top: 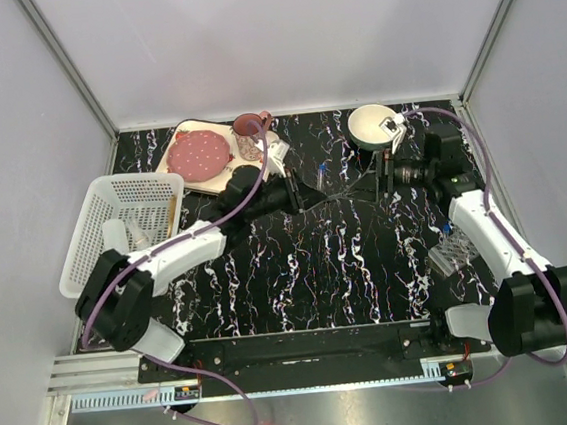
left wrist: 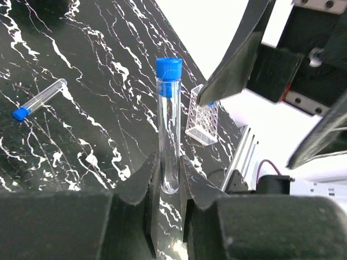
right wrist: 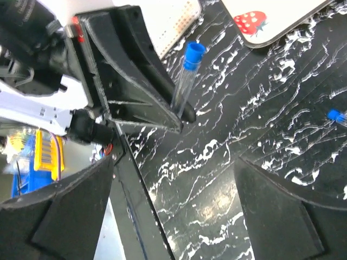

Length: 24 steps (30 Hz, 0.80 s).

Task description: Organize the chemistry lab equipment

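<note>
Nearest the arm bases, the rack [top: 453, 251] stood on the tabletop [top: 320, 279] just beside the right forearm. Across at the left edge, a white basket [top: 92, 256] held a pale bottle [top: 120, 233] and a thin stick [top: 171, 218].

Farther in, the left fingers [left wrist: 135, 187] were clamped on the closed end of a tube [left wrist: 168, 119]. It stuck out straight between them, blue cap at the free end, off the tabletop. The right fingers [right wrist: 70, 216] were spread wide with nothing between them. They faced the left fingers, with the held tube just ahead of them. Another capped tube [left wrist: 39, 99] lay flat on the tabletop nearby.

At the far edge sat the tray [top: 210, 182] with a pink plate [top: 198, 155] and a cup [top: 248, 127]. A white bowl [top: 367, 124] stood to its right, just past the right fingers.
</note>
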{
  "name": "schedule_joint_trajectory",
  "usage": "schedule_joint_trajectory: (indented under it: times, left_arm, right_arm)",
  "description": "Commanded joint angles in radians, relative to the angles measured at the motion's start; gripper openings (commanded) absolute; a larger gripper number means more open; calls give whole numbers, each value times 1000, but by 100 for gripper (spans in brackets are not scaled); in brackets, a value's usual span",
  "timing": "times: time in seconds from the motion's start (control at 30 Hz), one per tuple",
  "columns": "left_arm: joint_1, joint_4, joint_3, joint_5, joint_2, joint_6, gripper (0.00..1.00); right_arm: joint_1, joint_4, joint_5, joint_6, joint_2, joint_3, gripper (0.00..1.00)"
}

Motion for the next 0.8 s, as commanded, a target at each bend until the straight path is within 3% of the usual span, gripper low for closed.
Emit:
schedule_joint_trajectory:
  times: [0.0, 0.03, 0.07, 0.13, 0.27, 0.47, 0.77]
  left_arm:
    - [14, -84, -27, 186, -153, 187, 7]
    - [13, -111, -48, 232, -171, 243, 7]
    - [13, -131, -61, 247, -191, 267, 8]
    - [13, -184, -96, 283, -245, 327, 7]
    - [11, -192, -145, 318, -306, 339, 7]
    - [-22, -140, -180, 314, -355, 307, 7]
    - [-75, -69, -176, 295, -325, 269, 7]
  right_arm:
    - [3, -524, -130, -489, -9, 235, 100]
    - [3, -615, -121, -625, 10, 313, 100]
    - [3, -758, -109, -668, 22, 344, 100]
    - [3, -862, -113, -747, 62, 417, 100]
    - [38, -1014, -179, -784, 120, 464, 100]
    - [157, -1039, -187, -756, 146, 490, 100]
    - [191, -1015, -199, -684, 229, 499, 92]
